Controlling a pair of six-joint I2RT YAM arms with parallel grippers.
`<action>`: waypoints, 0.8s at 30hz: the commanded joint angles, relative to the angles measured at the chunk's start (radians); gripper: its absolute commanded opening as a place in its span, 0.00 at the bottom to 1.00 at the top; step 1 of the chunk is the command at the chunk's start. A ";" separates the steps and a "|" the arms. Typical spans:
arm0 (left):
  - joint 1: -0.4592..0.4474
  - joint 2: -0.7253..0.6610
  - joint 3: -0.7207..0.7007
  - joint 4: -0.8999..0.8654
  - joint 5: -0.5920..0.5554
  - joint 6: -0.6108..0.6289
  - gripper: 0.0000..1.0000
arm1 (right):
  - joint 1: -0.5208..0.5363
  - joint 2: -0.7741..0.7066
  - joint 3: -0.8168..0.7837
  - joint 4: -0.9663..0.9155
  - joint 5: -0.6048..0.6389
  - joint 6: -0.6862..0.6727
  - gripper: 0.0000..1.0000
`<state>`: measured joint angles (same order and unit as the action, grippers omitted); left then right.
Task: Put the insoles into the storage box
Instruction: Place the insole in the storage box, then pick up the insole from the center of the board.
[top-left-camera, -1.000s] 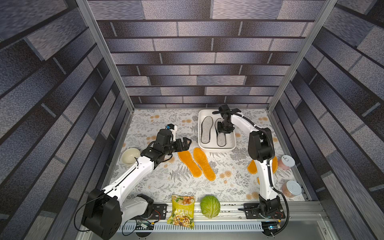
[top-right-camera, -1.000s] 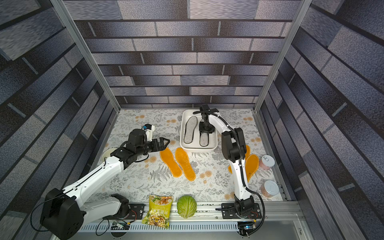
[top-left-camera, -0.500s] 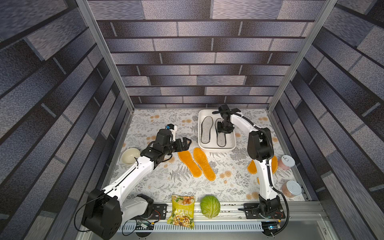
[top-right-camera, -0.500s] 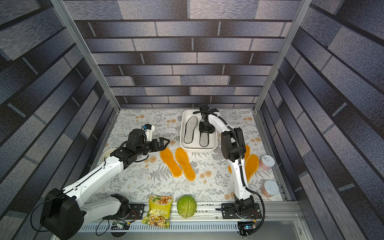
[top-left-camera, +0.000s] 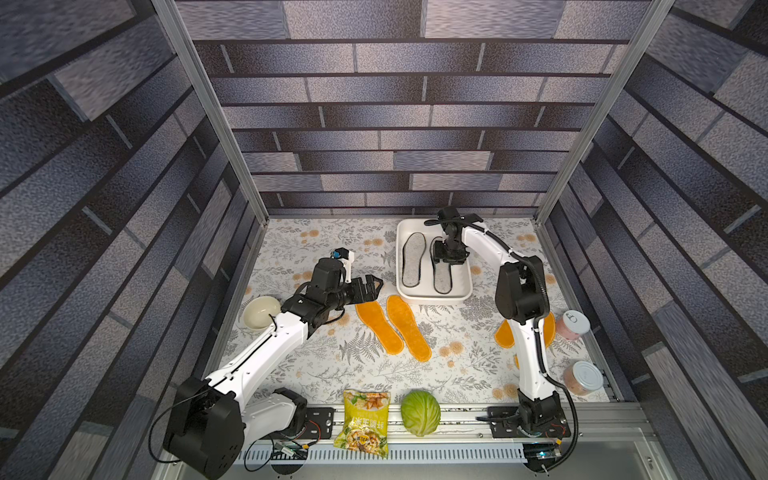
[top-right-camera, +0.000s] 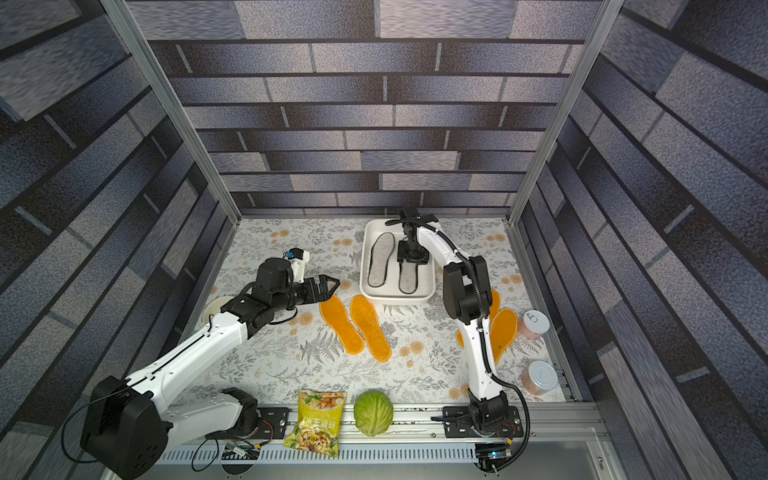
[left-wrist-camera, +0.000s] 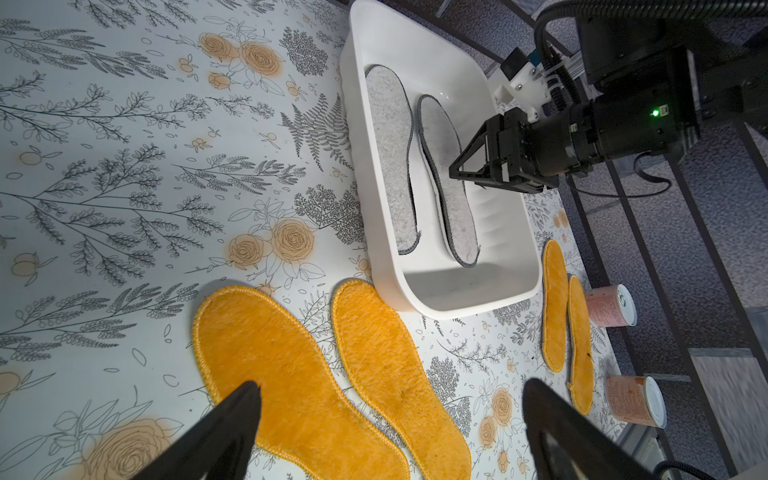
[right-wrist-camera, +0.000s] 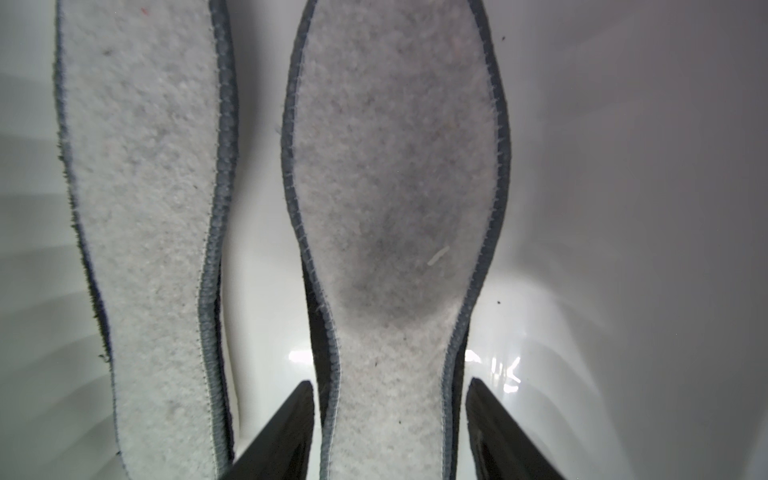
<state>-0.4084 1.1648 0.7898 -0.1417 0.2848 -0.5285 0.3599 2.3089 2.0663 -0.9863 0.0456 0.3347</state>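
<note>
Insoles (top-left-camera: 413, 259) lie abreast in the box (top-left-camera: 432, 296), saving room; right gripper (right-wrist-camera: 390, 382) straddles one, released; left gripper (left-wrist-camera: 390, 383) gapes over orange pair (left-wrist-camera: 291, 353).

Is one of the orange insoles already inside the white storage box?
No, all four orange insoles lie outside the storage box, and only light grey insoles show inside it.
</note>
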 joint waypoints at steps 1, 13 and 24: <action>0.011 0.013 -0.002 0.003 0.011 -0.009 1.00 | 0.004 -0.108 0.014 -0.041 -0.038 -0.040 0.61; 0.104 0.088 -0.010 0.048 0.115 -0.120 1.00 | 0.013 -0.473 -0.278 0.138 -0.316 -0.053 0.62; 0.130 0.142 0.015 -0.069 0.112 -0.169 1.00 | 0.114 -0.692 -0.539 0.294 -0.369 -0.080 0.64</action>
<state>-0.2852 1.2957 0.7895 -0.1493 0.3862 -0.6712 0.4431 1.6619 1.5822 -0.7494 -0.3012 0.2752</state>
